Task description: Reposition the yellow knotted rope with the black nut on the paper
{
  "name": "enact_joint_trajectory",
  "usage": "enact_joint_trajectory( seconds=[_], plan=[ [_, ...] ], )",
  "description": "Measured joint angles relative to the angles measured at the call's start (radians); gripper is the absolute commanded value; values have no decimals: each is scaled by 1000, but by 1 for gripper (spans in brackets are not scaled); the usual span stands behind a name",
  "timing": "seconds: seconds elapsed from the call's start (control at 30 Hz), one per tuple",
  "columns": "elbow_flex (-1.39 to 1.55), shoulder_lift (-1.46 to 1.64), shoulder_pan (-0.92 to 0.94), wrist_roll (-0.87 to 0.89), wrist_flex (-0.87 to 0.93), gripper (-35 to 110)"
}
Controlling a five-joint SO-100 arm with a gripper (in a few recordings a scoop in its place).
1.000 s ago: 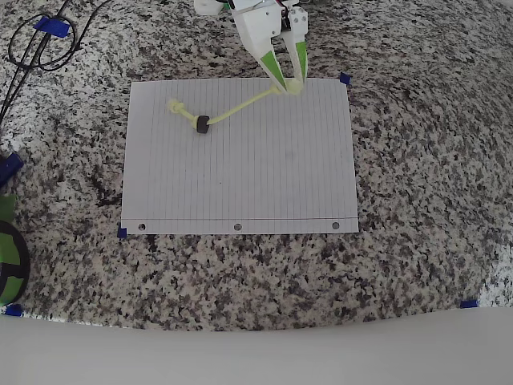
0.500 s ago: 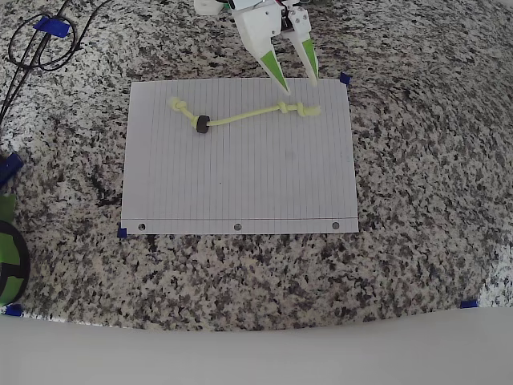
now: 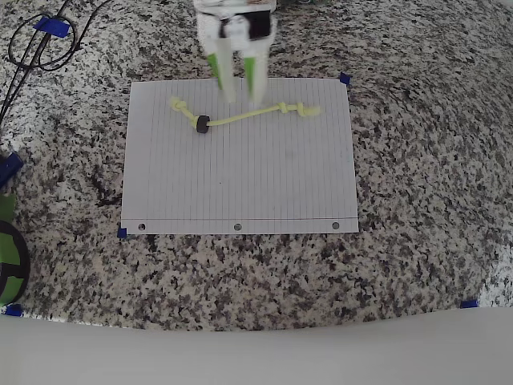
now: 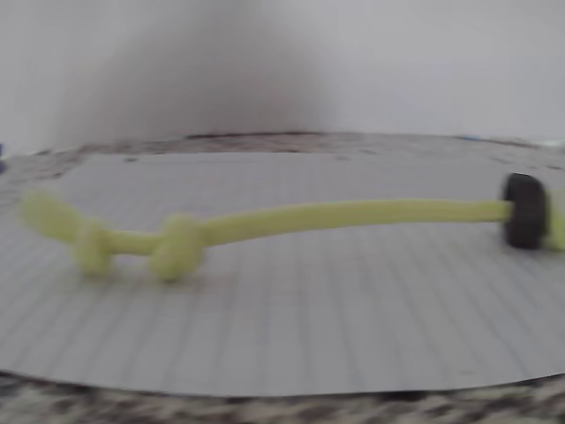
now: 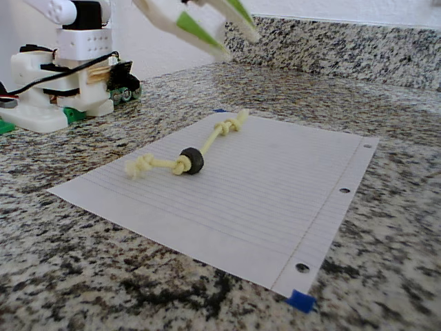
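Now that it has been let go, the yellow knotted rope (image 3: 244, 115) lies flat along the far part of the paper (image 3: 240, 184), arm still over it.
Black nut (image 3: 203, 123) sits by the left knot in the overhead view; the right knotted end, held a second ago, rests near the paper's right edge. The gripper (image 3: 240, 92) hovers above the rope's middle, fingers spread and empty. Placement looks finished, or a second grab is being lined up.

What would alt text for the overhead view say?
A yellow knotted rope threaded through a black nut lies across the top of a white lined paper on a speckled granite counter. The open white-and-green end effector hovers above the rope's middle.
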Motion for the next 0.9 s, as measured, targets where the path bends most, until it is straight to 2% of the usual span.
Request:
enact_joint_trajectory(
  seconds=[0.1, 0.13, 0.23, 0.27, 0.5, 0.9],
  plan=[
    [-61, -161, 87, -135, 31, 43],
    [-69, -206, 120, -158, 40, 37],
    [-81, -293, 195, -187, 61, 3],
    [-81, -305, 213, -190, 69, 0],
    [-83, -310, 298, -244, 140, 0],
    [-83, -431, 304, -359, 164, 0]
  ],
)
